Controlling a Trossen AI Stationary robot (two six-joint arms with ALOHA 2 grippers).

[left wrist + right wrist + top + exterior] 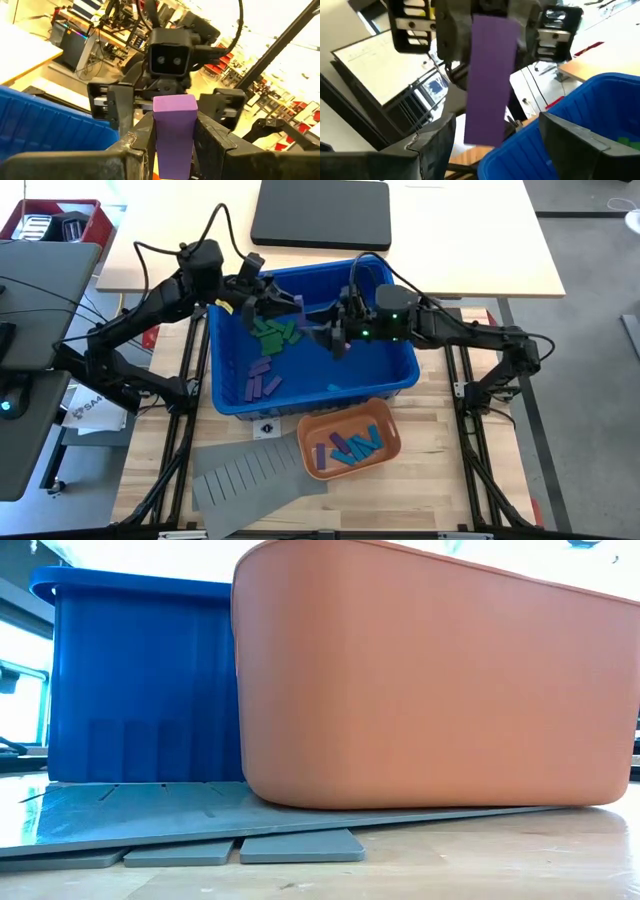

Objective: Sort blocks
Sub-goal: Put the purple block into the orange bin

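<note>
Pale butcher-block table [440, 440] carries our whole setup: a deep blue plastic bin [400, 370] in the middle, a shallow orange-red plastic tray [385, 418] nearer the front edge, and a grey slotted divider sheet [255, 475] beside it. We have both arms up over the bin, meeting in mid-air. Our left gripper [172, 145] is clamped on a flat purple rectangular block [174, 132], held upright between its fingers. Our right gripper [495, 135] faces it with its fingers spread wide on either side of the same block, touching nothing that we can see.

We judge this a handover, and the risk lies there: if the left lets go before the right closes, the block drops into the bin among the loose green and purple blocks [270, 335], unsorted. A tilted pinch could twist it free. The two grippers sit very close, so a small misjudged approach could knock them together. The tray's blue and purple blocks [350, 448] lie jumbled together
</note>
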